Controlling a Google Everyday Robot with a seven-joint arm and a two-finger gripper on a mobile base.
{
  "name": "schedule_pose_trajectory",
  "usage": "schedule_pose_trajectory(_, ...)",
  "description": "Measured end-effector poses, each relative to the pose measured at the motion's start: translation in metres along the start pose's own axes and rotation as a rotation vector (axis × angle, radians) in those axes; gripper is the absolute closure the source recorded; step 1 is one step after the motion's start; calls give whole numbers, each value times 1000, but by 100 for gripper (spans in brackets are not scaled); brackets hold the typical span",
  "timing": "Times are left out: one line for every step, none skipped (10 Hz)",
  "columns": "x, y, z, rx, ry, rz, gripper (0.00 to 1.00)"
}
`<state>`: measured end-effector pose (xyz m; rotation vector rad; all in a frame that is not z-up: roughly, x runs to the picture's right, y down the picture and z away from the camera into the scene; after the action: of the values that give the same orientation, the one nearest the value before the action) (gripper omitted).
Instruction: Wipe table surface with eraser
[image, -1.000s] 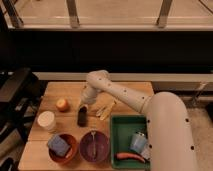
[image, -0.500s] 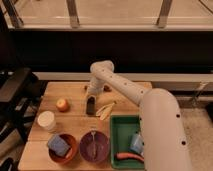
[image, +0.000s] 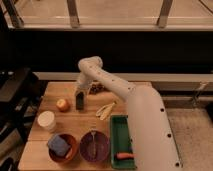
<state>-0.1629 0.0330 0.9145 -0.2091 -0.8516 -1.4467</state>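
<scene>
Camera view looks down on the table (image: 55, 127), a light-brown plank top with board seams. The white arm (image: 107, 80) reaches from the lower right, bends high over the far edge and comes down to the gripper (image: 79, 96), which sits at the table's middle rear, just right of the orange fruit (image: 62, 104). The eraser (image: 79, 101), a small dark block, hangs directly under the gripper, above the wood. The gripper is clamped on it.

A dark cluster (image: 97, 88) lies near the far edge behind the arm. A yellowish banana-like piece (image: 105, 110) lies right of the eraser, apart from it. A white cup (image: 46, 121) stands near the left edge. Along the front are a brown bowl (image: 71, 151) holding a blue-grey sponge (image: 58, 145) and a purple bowl (image: 94, 146) with a utensil in it. To their right, a green tray (image: 121, 137) holds an orange-red item (image: 124, 155).
</scene>
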Motion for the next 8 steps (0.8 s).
schedule_pose_trajectory(-4,-9,1,16,-1,-15,100)
schedule_pose_trajectory(-15,-18,2,34,-9,-26,100)
schedule_pose_trajectory(-28,-21,3,45,-24,-27,100)
schedule_pose_trajectory(-49,-21,5,54,-52,-12,100)
schedule_pose_trajectory(-63,-20,7,56,-74,4,100)
schedule_pose_trajectory(-81,-14,10,48,-104,38,100)
schedule_pose_trajectory(-91,-6,11,39,-124,71,100)
schedule_pose_trajectory(-100,11,11,16,-146,108,100)
